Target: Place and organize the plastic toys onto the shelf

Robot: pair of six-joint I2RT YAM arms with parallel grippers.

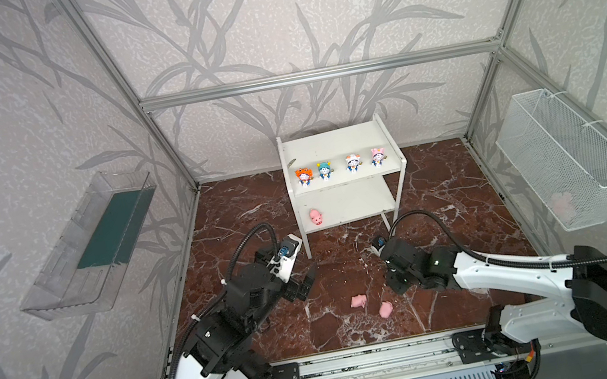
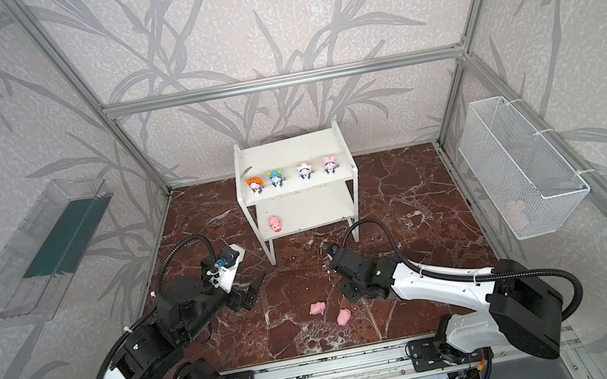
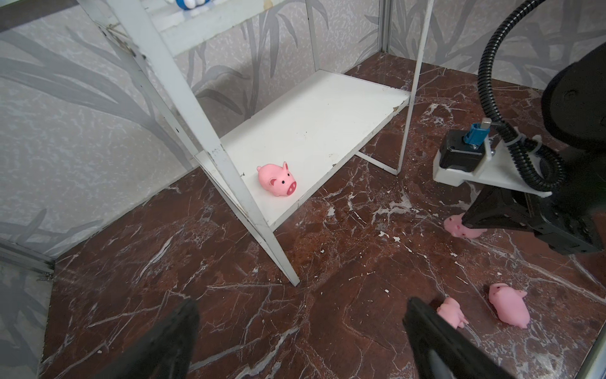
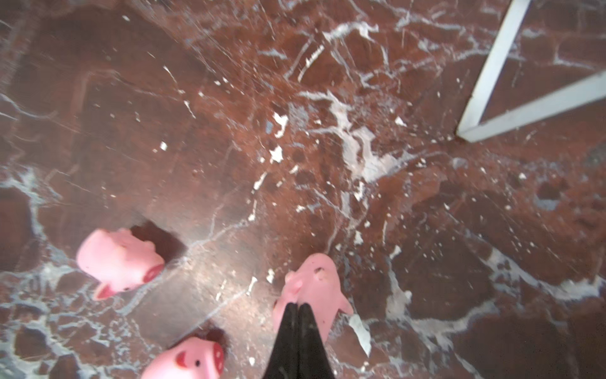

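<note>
Right fingers (image 4: pixel 288 331) pinch the held pig (image 4: pixel 314 282) thinly — soft body could slip out on lift; left fingers (image 3: pixel 426 331) spread wide, empty.

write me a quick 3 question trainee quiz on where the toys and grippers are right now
1. True or false: the shelf pig stands on the top board of the shelf.
2. How many pink pigs are on the marble floor?
3. Which gripper is shut above a pig? A) left gripper B) right gripper C) neither

Key: 1. False, it is on the lower board. 2. Three: all loose, one of them under the right gripper. 3. B.
</note>
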